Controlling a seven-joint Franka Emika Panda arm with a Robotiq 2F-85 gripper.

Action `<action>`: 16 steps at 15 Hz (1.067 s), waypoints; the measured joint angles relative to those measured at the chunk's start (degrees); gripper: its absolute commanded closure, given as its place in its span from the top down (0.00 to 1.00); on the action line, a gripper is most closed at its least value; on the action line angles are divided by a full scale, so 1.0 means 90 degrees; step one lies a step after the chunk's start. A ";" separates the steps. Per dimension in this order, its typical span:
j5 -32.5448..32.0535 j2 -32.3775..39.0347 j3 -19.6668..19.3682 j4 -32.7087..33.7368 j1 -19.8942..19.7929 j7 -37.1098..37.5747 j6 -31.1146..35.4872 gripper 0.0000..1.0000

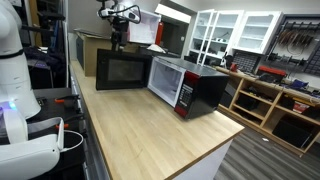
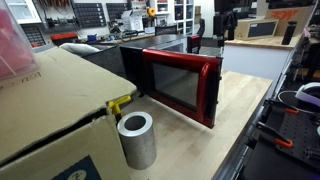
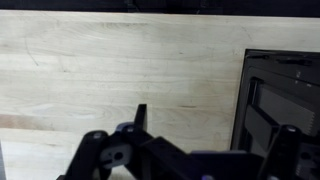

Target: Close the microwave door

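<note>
The microwave (image 1: 200, 88) stands on the wooden table, black with a red front. It also shows in an exterior view (image 2: 135, 62). The microwave door (image 1: 122, 70) is swung wide open, its black inner face toward one camera and its red-framed outer face (image 2: 180, 85) toward the other. My gripper (image 1: 119, 40) hangs just above the door's free end, apart from it, and shows at the top of an exterior view (image 2: 222, 28). In the wrist view my gripper (image 3: 212, 138) is open and empty over bare wood, with the door's top edge (image 3: 282, 100) to the right.
A brown cardboard box (image 2: 50, 110) fills the foreground, with a metal cylinder (image 2: 137, 140) and a yellow piece (image 2: 120, 103) beside it. Another box (image 1: 88, 50) stands behind the door. The table (image 1: 150, 140) ends in edges at front and right. A white robot (image 1: 12, 80) stands at the left.
</note>
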 measured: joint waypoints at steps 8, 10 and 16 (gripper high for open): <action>-0.0257 0.0303 0.0497 0.0533 0.0296 0.0373 0.0348 1.00; -0.0275 0.0449 0.0615 0.0793 0.0401 0.0393 0.0367 1.00; -0.0519 0.0913 0.1072 0.1540 0.0805 0.0506 0.0379 1.00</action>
